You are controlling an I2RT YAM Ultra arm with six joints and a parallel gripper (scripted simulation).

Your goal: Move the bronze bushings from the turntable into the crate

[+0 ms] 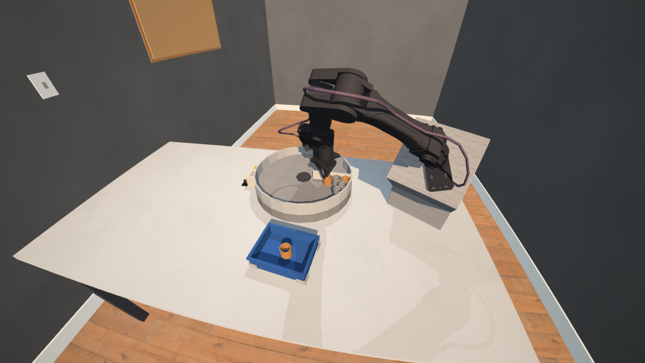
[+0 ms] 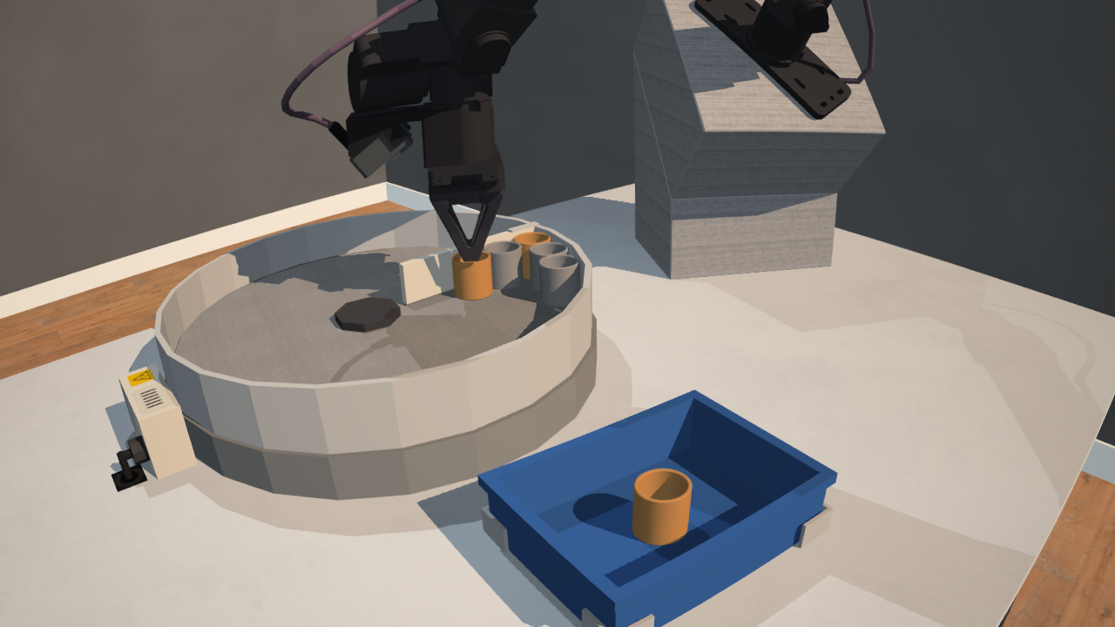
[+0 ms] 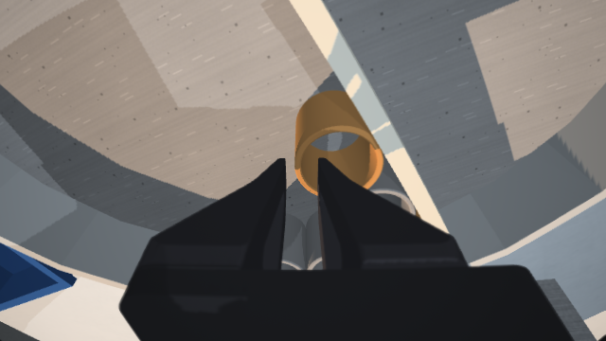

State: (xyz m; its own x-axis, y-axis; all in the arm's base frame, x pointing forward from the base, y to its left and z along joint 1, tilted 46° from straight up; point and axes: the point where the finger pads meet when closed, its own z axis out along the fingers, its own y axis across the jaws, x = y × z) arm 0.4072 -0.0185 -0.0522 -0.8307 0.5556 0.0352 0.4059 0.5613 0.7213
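Note:
My gripper (image 1: pixel 325 176) (image 2: pixel 470 258) (image 3: pixel 301 170) points down, its fingers a narrow gap apart and holding nothing. The tips are at the top rim of a bronze bushing (image 1: pixel 327 181) (image 2: pixel 472 282) (image 3: pixel 327 111), which stands upright on the turntable (image 1: pixel 302 210) (image 2: pixel 468 397). In the wrist view its near-left wall shows between the tips. A second bronze bushing (image 1: pixel 344 178) (image 2: pixel 526 263) stands behind, among three steel bushings (image 1: pixel 337 189) (image 2: pixel 557 283), partly hidden. Another bronze bushing (image 1: pixel 285 253) (image 2: pixel 660 515) stands upright in the blue crate (image 1: pixel 275 272) (image 2: pixel 561 545).
A cream divider (image 1: pixel 317 175) (image 2: pixel 424 280) (image 3: pixel 402 163) stands right beside the bronze bushing under the gripper. A raised wall rings the turntable. A dark hub (image 1: pixel 303 177) (image 2: pixel 367 313) sits at its centre. The arm's pedestal (image 1: pixel 419 202) (image 2: pixel 752 241) stands to the right.

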